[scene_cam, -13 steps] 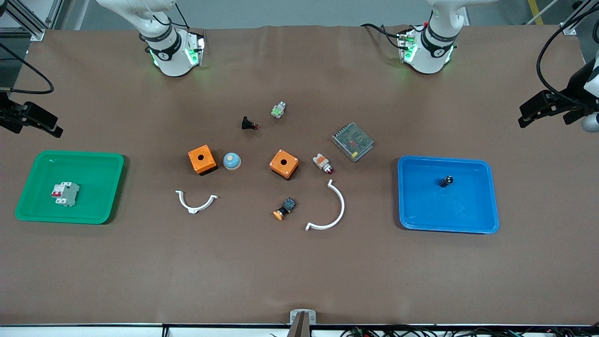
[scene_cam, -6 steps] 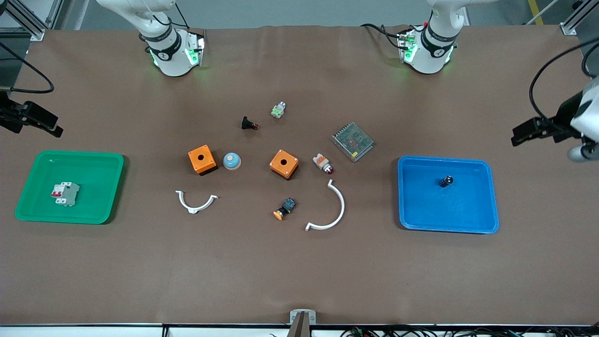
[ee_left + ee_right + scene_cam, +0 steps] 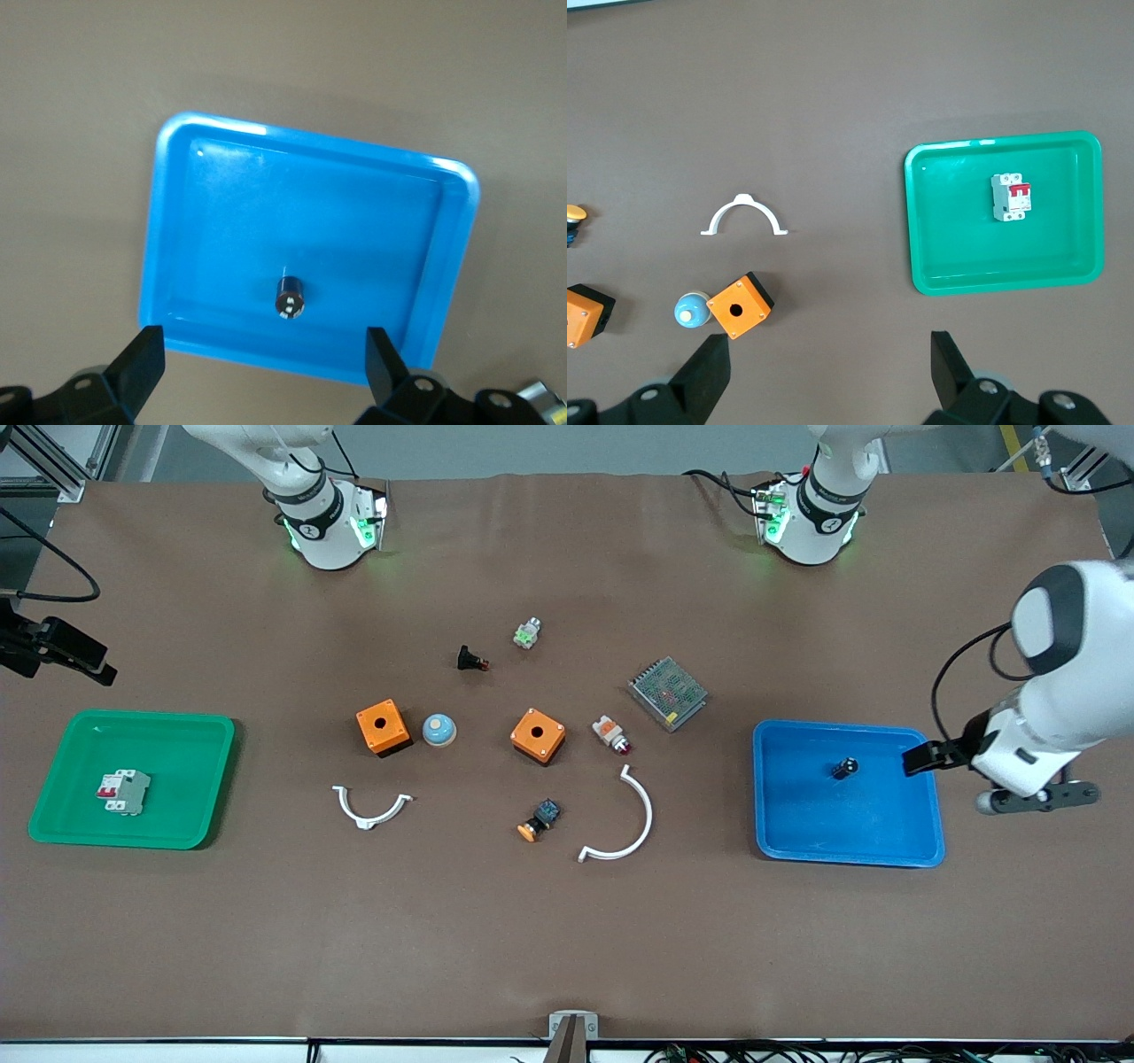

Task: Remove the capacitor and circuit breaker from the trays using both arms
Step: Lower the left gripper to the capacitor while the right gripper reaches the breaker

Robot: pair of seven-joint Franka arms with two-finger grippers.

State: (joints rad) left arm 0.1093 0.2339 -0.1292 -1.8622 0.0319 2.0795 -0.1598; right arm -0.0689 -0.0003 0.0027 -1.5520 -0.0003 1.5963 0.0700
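Note:
The capacitor (image 3: 844, 768), a tiny black cylinder with a silvery end, lies in the blue tray (image 3: 921, 841). In the left wrist view it (image 3: 289, 296) shows in that tray (image 3: 310, 137). My left gripper (image 3: 926, 759) hangs over the tray's rim at the left arm's end of the table, open and empty (image 3: 266, 363). The breaker (image 3: 123, 791), a grey block with red levers, lies in the green tray (image 3: 213, 779). My right gripper (image 3: 93, 669) is up at the right arm's end, open and empty (image 3: 831, 367). The right wrist view shows the breaker (image 3: 1011, 197) in the green tray (image 3: 939, 221).
Mid-table lie two orange boxes (image 3: 383, 726) (image 3: 538, 735), a blue dome (image 3: 438, 730), two white arcs (image 3: 370, 808) (image 3: 625, 819), a mesh metal unit (image 3: 668, 693), an orange-capped button (image 3: 539, 820), a white-orange part (image 3: 611, 734), a black red-tipped part (image 3: 471, 660) and a small silvery part (image 3: 527, 633).
My left arm has swung down from off the table's end to the blue tray's rim. The right arm has hardly moved. The capacitor and the breaker have stayed put.

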